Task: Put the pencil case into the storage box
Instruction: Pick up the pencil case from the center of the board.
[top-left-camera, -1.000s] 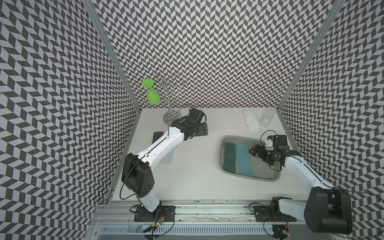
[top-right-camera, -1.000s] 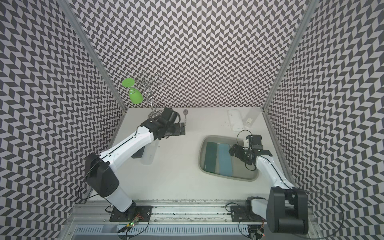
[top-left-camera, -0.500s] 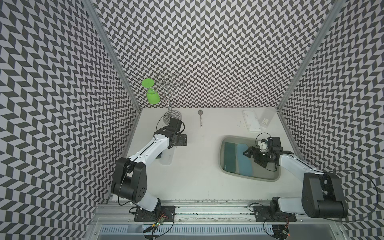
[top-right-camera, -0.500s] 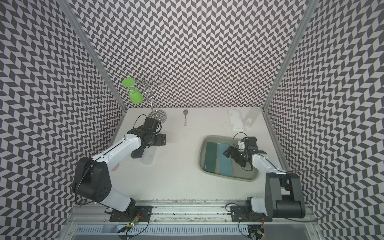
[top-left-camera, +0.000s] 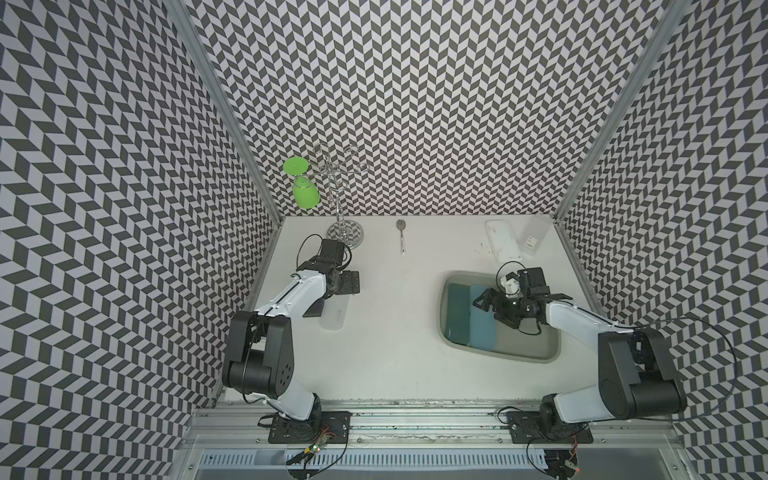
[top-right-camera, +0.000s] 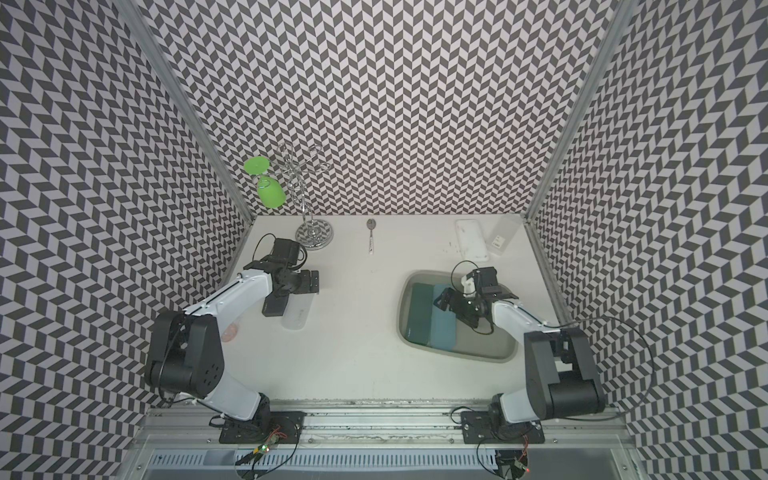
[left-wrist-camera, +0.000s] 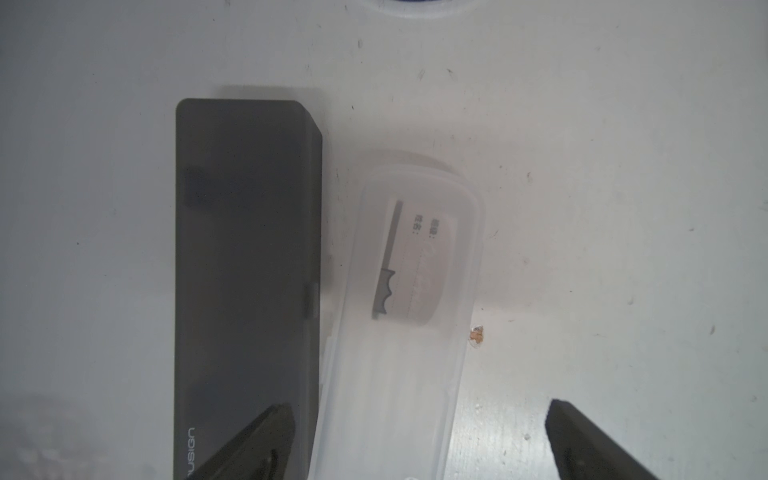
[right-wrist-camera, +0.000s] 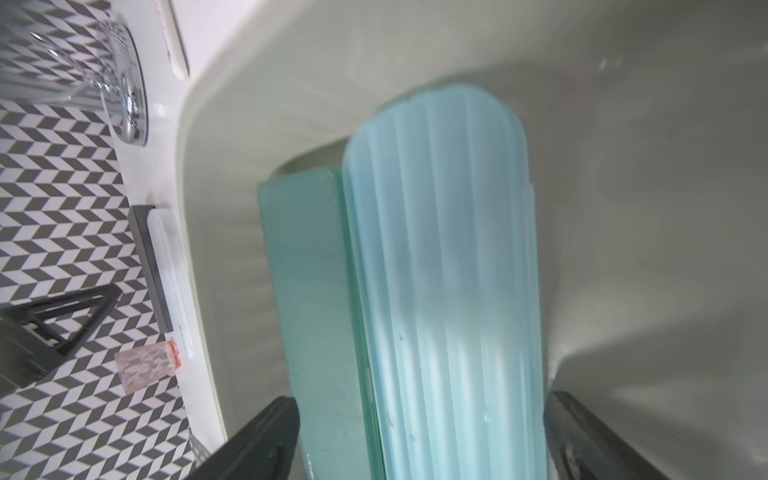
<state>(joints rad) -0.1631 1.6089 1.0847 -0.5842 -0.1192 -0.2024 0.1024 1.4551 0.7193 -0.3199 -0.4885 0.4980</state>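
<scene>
Chevron walls (top-left-camera: 415, 104) around a white worktop (top-left-camera: 395, 340). At the left tool (left-wrist-camera: 419, 411), spread wide and empty: clear pencil case (left-wrist-camera: 411, 332) directly beneath the gap, dark pencil case (left-wrist-camera: 245, 270) under one finger, seemingly lined up for a pick. At the right tool (right-wrist-camera: 422, 403), likewise spread and gripping nothing: ribbed blue case (right-wrist-camera: 444, 270) beneath, teal case (right-wrist-camera: 307, 291) beside it, both flat and side by side in the storage box (right-wrist-camera: 249, 104), likely to leave room.

Black-and-white chevron walls (top-left-camera: 415, 104) enclose a scuffed white tabletop (top-left-camera: 395, 353)

Blue pencil case (top-left-camera: 482, 328) in storage box (top-left-camera: 528, 343)
</scene>
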